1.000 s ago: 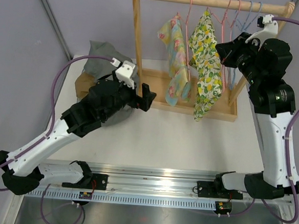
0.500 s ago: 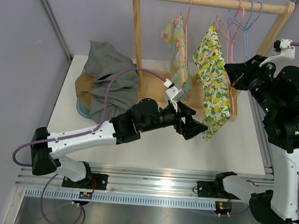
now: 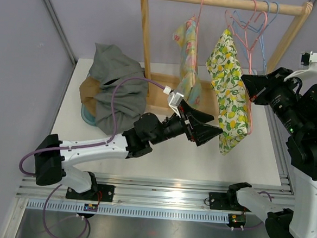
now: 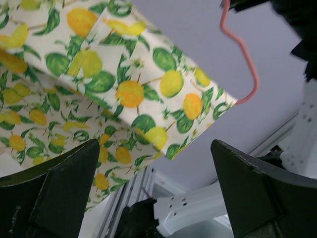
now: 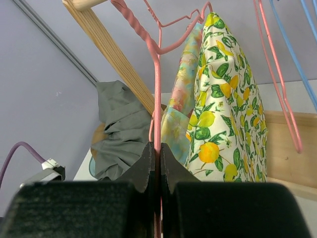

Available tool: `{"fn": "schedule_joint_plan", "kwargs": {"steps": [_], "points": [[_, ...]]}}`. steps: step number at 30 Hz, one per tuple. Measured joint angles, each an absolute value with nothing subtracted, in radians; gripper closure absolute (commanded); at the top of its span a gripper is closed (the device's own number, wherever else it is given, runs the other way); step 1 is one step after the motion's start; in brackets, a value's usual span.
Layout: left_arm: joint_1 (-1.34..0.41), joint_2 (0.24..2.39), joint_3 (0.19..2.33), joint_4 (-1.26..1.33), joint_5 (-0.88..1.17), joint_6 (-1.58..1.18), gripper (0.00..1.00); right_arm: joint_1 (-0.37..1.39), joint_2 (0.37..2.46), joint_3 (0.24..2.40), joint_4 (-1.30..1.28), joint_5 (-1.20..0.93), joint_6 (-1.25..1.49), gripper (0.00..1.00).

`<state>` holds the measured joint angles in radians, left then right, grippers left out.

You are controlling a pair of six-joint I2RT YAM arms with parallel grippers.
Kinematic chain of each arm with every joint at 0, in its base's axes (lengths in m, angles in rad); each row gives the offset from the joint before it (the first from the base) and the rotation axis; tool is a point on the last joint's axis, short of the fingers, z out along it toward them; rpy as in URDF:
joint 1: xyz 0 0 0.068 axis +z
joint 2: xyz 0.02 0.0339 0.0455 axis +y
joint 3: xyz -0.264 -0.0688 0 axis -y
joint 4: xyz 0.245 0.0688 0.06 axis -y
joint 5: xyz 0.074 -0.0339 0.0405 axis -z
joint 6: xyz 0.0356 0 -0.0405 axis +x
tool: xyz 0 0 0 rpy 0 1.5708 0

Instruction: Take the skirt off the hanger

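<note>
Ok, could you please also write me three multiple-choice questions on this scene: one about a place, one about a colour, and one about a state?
1. Where is the grey cloth?
A. hanging from the top bar
B. folded at the near edge of the table
C. heaped to the left of the wooden rack

2. What colour is the hanger that the right gripper grips?
A. pink
B. blue
C. white

3. How is the left gripper by the lemon skirt?
A. shut on its hem
B. open, not gripping it
C. shut on a second hanger

Answers:
1 C: the top view shows the heap beside the rack's left post.
2 A: the right wrist view shows pink wire between the shut jaws.
3 B: the jaws stand wide apart, with the skirt ahead of them.
</note>
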<state>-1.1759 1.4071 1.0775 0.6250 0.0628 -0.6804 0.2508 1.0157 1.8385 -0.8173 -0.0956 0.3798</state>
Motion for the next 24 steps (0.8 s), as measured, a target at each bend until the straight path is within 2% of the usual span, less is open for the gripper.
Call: {"fn": "schedule_joint_plan", "kwargs": {"steps": [5, 10, 11, 12, 14, 15, 19, 21, 22, 24], "points": [[-1.165, 1.461, 1.082, 0.761, 0.06, -0.758, 0.15, 0.251, 1.01, 1.839, -0.835, -0.1, 0.397, 1.0], [-1.151, 1.549, 1.106, 0.81, 0.065, -0.822, 0.21, 0.251, 0.999, 1.839, -0.851, -0.101, 0.407, 1.0], [-1.149, 1.563, 1.115, 0.812, 0.065, -0.833, 0.25, 0.251, 0.996, 1.839, -0.854, -0.104, 0.409, 1.0], [-1.148, 1.575, 1.123, 0.816, 0.065, -0.842, 0.37, 0.251, 0.993, 1.839, -0.856, -0.107, 0.412, 1.0], [-1.148, 1.586, 1.132, 0.82, 0.066, -0.854, 0.52, 0.251, 0.988, 1.839, -0.86, -0.115, 0.415, 1.0], [-1.148, 1.587, 1.133, 0.823, 0.066, -0.862, 0.68, 0.251, 0.985, 1.839, -0.861, -0.117, 0.416, 1.0], [-1.149, 1.581, 1.133, 0.832, 0.061, -0.866, 0.86, 0.251, 0.975, 1.836, -0.86, -0.118, 0.416, 1.0], [-1.147, 1.569, 1.133, 0.822, 0.052, -0.861, 0.92, 0.251, 0.97, 1.822, -0.857, -0.118, 0.416, 1.0], [-1.147, 1.559, 1.132, 0.81, 0.047, -0.856, 1.0, 0.251, 0.964, 1.812, -0.858, -0.118, 0.417, 1.0], [-1.146, 1.531, 1.132, 0.786, 0.03, -0.842, 1.0, 0.251, 0.957, 1.792, -0.856, -0.121, 0.419, 1.0]]}}
